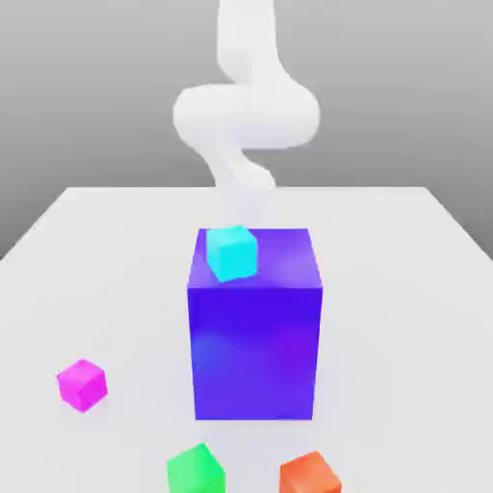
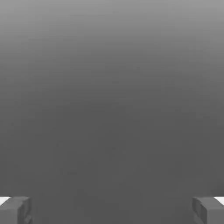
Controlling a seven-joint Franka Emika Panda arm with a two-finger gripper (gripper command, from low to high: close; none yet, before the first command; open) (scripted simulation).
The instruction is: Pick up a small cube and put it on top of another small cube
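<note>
The gripper point(image 2: 112, 212) has its jaws spread wide, holding nothing. The magenta cube point(image 1: 82, 384) sits on the table point(image 1: 404, 289) at the exterior view's left, apparently well apart from the gripper, near the green cube point(image 1: 195, 470).

White arm point(image 1: 246, 116) raised, hand point(image 2: 112, 210) empty, fingers point(image 2: 15, 210) spread wide.

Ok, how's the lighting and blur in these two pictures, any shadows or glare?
Exterior view: soft even light, only a faint shadow round the big blue block, a pale sheen on its front, and the white arm looks blurred. Hand view: a plain grey gradient, no glare, with the open claw at the edge.
</note>
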